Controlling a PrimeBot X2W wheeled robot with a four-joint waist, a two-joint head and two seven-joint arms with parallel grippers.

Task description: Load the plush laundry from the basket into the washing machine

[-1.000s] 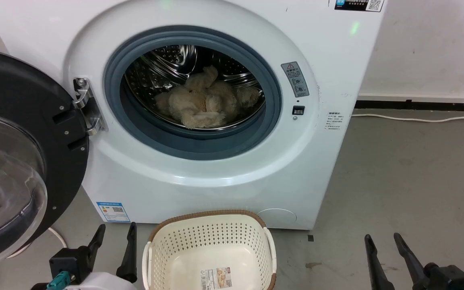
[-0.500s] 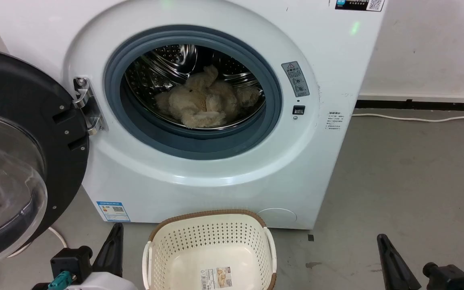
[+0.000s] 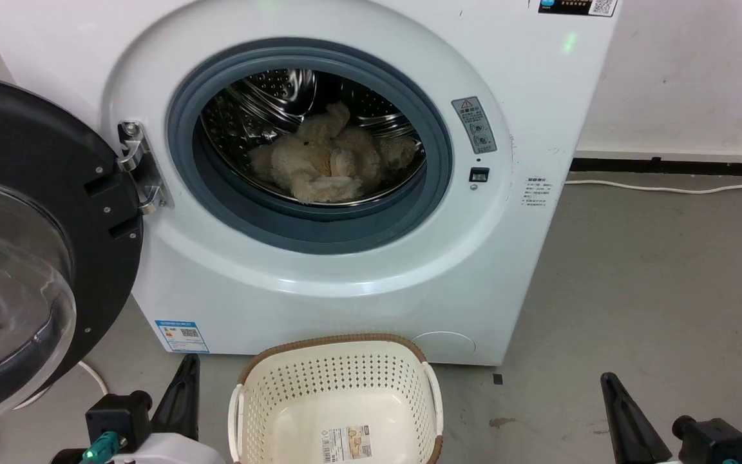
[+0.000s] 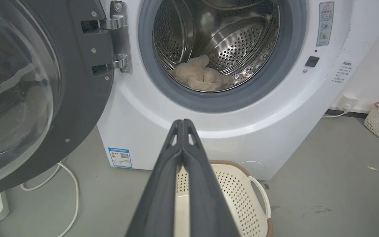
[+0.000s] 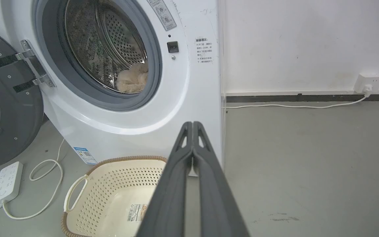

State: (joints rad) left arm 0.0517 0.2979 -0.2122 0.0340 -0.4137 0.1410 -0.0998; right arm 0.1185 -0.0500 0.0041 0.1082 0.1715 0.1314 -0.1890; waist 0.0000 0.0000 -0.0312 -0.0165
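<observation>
Fluffy cream plush laundry point(image 3: 329, 164), long-piled and lobed, heaped low in the shiny perforated steel drum point(image 3: 268, 96) of the white washing machine point(image 3: 345, 283), behind a smooth round grey gasket point(image 3: 216, 200). Black-rimmed domed glass door point(image 3: 36, 193) swung wide on a chrome hinge point(image 3: 141, 169). On the front panel, a grey warning sticker point(image 3: 474, 124) with red triangle and a blue QR label point(image 3: 181, 336), print too small to read. Just before the machine, cream plastic basket point(image 3: 335, 374): perforated walls, brown woven-look rim, white handles, barcoded paper label point(image 3: 347, 443) on its bottom. Left gripper point(image 4: 183, 123) and right gripper point(image 5: 192, 124): long dark fingers pressed tip to tip, grasping nothing.
</observation>
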